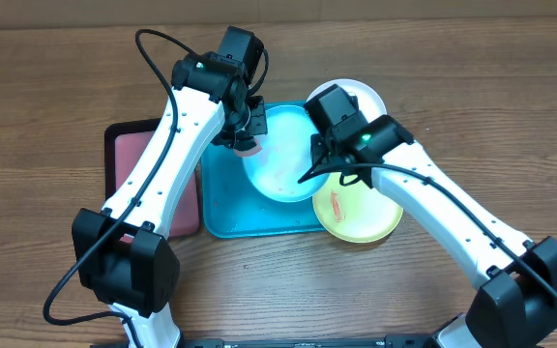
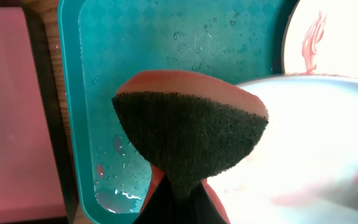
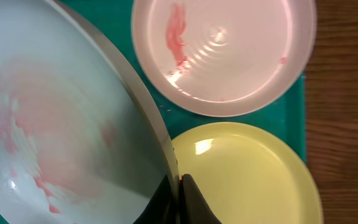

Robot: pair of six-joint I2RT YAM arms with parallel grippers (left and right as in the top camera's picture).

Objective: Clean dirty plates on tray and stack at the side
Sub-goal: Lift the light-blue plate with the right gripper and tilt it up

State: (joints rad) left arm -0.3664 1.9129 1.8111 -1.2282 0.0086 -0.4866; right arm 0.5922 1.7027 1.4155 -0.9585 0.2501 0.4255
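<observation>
Overhead: the left hand (image 1: 247, 131) is clamped on a sponge (image 1: 248, 147) at the left edge of the light blue plate (image 1: 283, 166). The right hand (image 1: 319, 166) pinches that plate's right rim above the turquoise tray (image 1: 259, 220). The yellow plate (image 1: 361, 215) lies just beside them.

Left wrist: the sponge's coarse dark scouring face and pink body meet the plate's smooth rim, and droplets bead on the tray.

Right wrist: the held round plate is tilted and smeared pale red. The white plate (image 3: 229, 56) carries a red streak.
</observation>
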